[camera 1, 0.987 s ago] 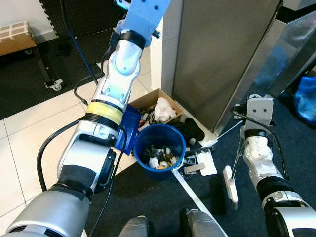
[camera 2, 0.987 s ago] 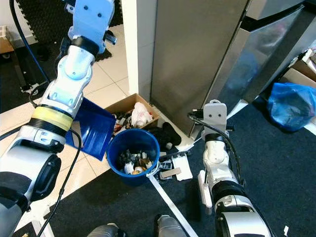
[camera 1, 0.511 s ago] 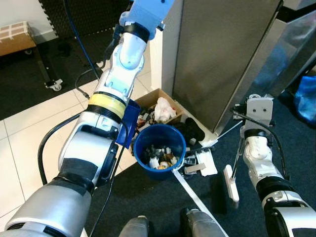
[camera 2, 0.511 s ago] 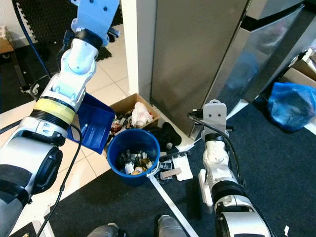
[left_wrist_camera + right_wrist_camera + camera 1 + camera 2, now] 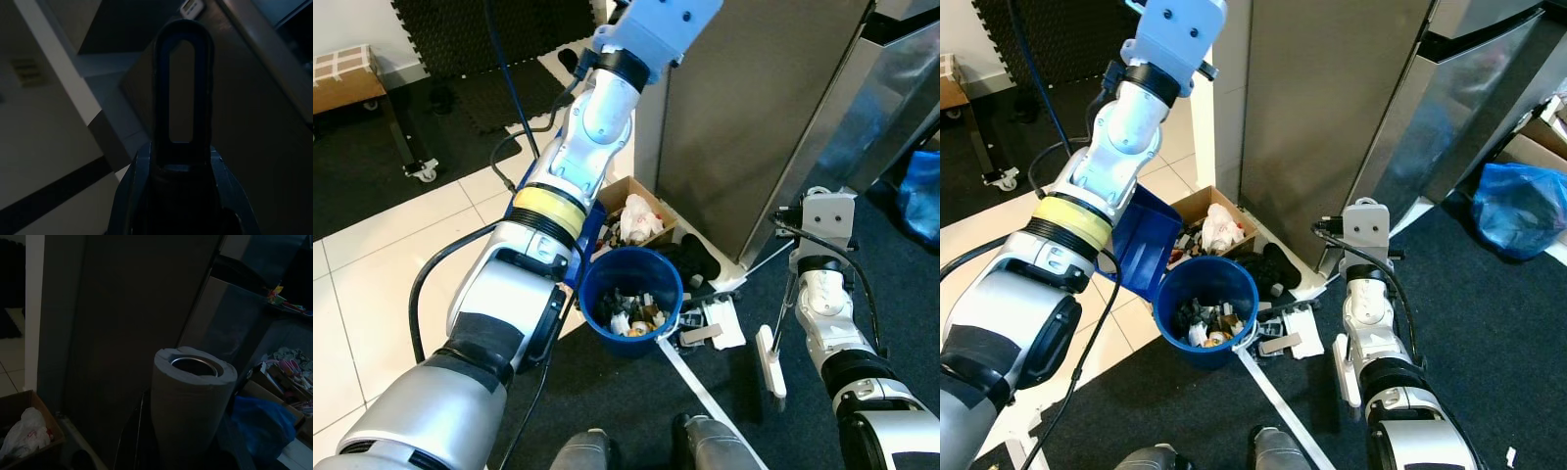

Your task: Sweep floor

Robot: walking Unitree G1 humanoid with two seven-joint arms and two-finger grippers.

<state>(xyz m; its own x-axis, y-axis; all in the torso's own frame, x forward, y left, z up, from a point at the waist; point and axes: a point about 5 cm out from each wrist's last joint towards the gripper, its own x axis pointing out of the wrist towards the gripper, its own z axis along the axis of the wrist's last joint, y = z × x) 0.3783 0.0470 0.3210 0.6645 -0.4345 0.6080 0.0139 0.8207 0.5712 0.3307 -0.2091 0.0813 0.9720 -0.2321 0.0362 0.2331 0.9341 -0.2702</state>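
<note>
My left arm is raised beside the grey cabinet, and my left gripper (image 5: pixel 183 164) is shut on the looped handle of a blue dustpan (image 5: pixel 1148 253). The pan hangs steeply tilted, its lip just left of a blue bucket (image 5: pixel 1187 348) that holds several bits of litter. My right gripper (image 5: pixel 193 431) is shut on the grey padded broom handle (image 5: pixel 190 396). The broom's white head (image 5: pixel 770 364) rests on the dark carpet to the right of the bucket.
An open cardboard box (image 5: pixel 607 198) with a white bag stands behind the bucket against a tall grey cabinet (image 5: pixel 754 108). Black cloth (image 5: pixel 697 258), paper scraps (image 5: pixel 717 328) and a white strip lie by the bucket. A blue bag (image 5: pixel 1518 211) sits far right, a wheeled stand (image 5: pixel 416 164) left.
My left arm has swung right toward the cabinet, bringing the dustpan more upright and closer to the bucket. The right arm and broom have stayed put.
</note>
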